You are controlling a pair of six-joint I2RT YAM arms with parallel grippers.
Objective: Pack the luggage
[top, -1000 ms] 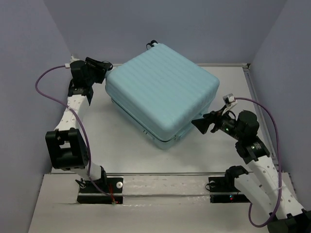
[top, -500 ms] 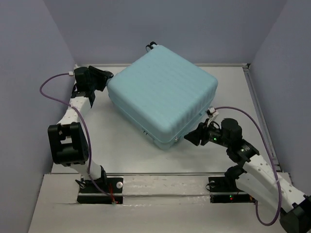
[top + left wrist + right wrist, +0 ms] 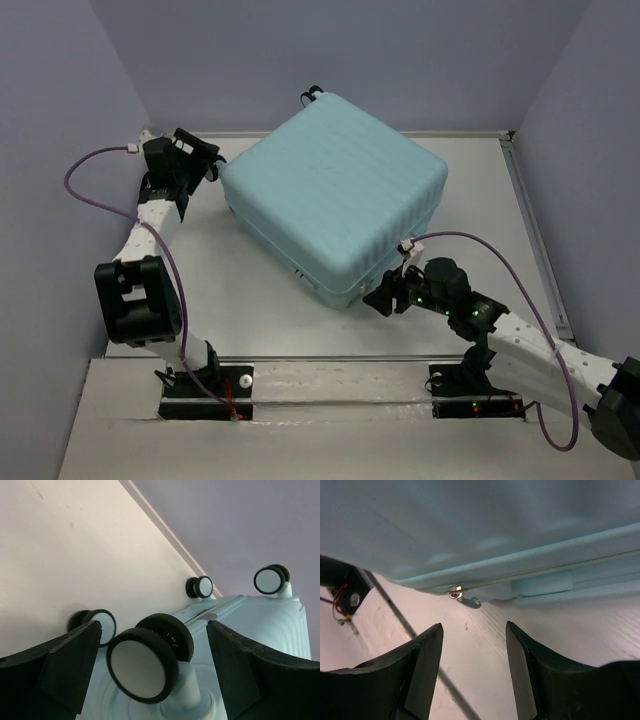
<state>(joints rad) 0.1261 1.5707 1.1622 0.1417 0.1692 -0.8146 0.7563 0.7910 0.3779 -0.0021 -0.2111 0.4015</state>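
Observation:
The luggage [image 3: 335,190] is a pale aqua ribbed hard-shell suitcase lying closed and flat in the middle of the table. My left gripper [image 3: 208,160] is open at its far left corner, its fingers either side of a black-and-white caster wheel [image 3: 150,657] without touching it. My right gripper [image 3: 377,297] is open and empty, low over the table at the suitcase's near corner. In the right wrist view the metal zip pull [image 3: 456,592] hangs from the zip seam just ahead of my fingers [image 3: 422,665].
Other caster wheels [image 3: 272,578] show at the luggage's far end near the back wall. A raised rim runs along the table's right edge [image 3: 530,220]. The black arm bases [image 3: 205,395] sit on the near rail.
My right gripper has swung left and toward me, from the luggage's right side to its near corner. My left gripper shifted slightly at the far left corner. The luggage has hardly moved.

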